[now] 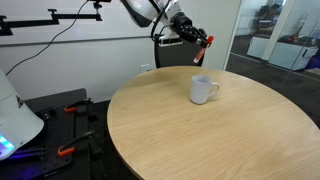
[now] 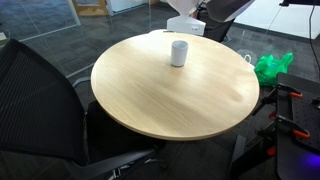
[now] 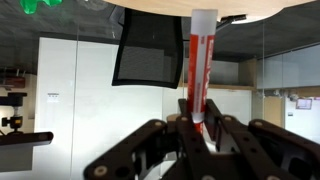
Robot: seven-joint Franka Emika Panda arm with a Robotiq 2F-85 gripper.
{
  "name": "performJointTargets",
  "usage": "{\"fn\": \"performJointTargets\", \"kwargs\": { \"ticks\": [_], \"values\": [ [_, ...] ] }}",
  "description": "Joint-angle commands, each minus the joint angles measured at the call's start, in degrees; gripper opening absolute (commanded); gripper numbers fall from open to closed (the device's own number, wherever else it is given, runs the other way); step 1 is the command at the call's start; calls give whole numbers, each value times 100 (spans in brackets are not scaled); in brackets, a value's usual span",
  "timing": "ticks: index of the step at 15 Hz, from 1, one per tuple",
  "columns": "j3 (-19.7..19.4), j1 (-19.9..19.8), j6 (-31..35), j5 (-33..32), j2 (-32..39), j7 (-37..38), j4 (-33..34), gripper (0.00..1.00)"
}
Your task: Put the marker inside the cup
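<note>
Pincer (image 1: 199, 40) clamped on marker (image 1: 207, 45), high above counter (image 1: 180, 130); cup (image 1: 203, 89) approx. straight below, mouth up; marker's long axis sticks out past fingertips.

White-and-black arm (image 1: 150, 10), black gripper (image 3: 200, 122)
Glossy white shells meet dark joints in an exterior view; the wrist view shows matte black, angular, linked fingers (image 3: 150, 140)

Noted matt, smooth round pale wood-grain tabletop (image 1: 200, 140); glossy white ceramic mug (image 1: 203, 90); smooth plastic on thin red marker pen (image 3: 200, 70).
</note>
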Motion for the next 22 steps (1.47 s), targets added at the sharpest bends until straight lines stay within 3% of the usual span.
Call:
{"fn": "performJointTargets", "kwargs": {
  "ticks": [1,19,20,21,22],
  "values": [
    [116,-130,88,-173,181,-59,178,5],
    [44,-423,894,-472,1168,6,562,5],
    [44,-421,896,-481,1202,2,581,30],
    [47,-418,891,-479,1230,5,601,47],
    [47,-408,864,-476,1241,22,614,53]
  ]
}}
